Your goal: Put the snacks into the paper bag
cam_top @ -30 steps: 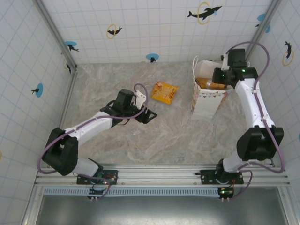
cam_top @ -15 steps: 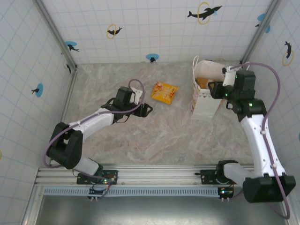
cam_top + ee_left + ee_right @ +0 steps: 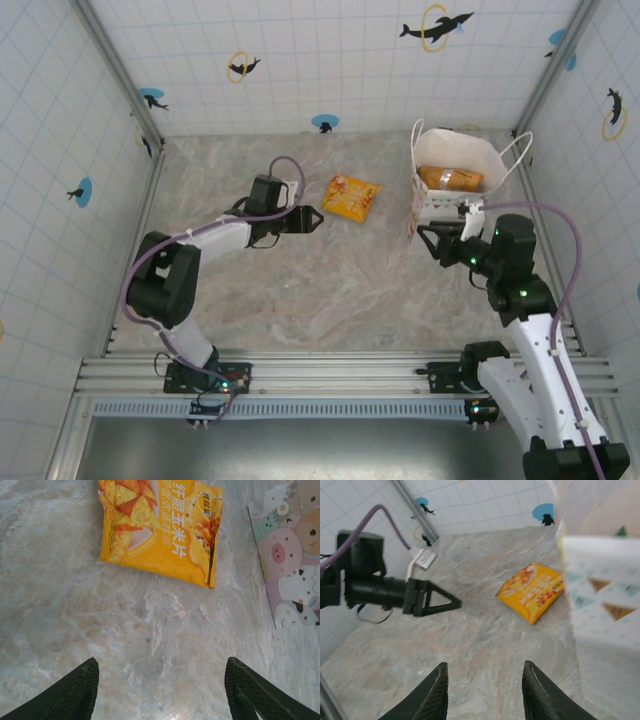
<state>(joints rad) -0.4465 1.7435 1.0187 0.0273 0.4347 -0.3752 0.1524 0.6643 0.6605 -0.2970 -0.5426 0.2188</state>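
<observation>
- Left gripper (image 3: 308, 218) (image 3: 161, 670): matte black, wedge-shaped fingers, spread wide with nothing between them, low over the veined, marble-look table (image 3: 300, 285).
- Ahead of those fingertips, apart from them: orange snack packet (image 3: 350, 197) (image 3: 160, 530) (image 3: 532, 592), flat and glossy with crimped ends, lying on the table.
- From the left wrist: printed triangular chips and Chinese lettering on the packet, plus pastel cartoon animals on the bag's wall beyond the right-hand finger.
- Paper bag (image 3: 432, 208) (image 3: 295, 555) (image 3: 605, 610): white, upright, mouth open, thin loop handles, small coloured triangles under the rim; beside the packet, not touching it.
- From above: an orange-brown packet in the bag (image 3: 455, 180).
- Right gripper (image 3: 437, 243) (image 3: 485, 669): wedge-shaped black fingers, parted and empty, just beside the bag's near wall.
- From the right wrist: left gripper (image 3: 452, 602) seen side-on across the table, bag wall blurred to the right of the fingers.
</observation>
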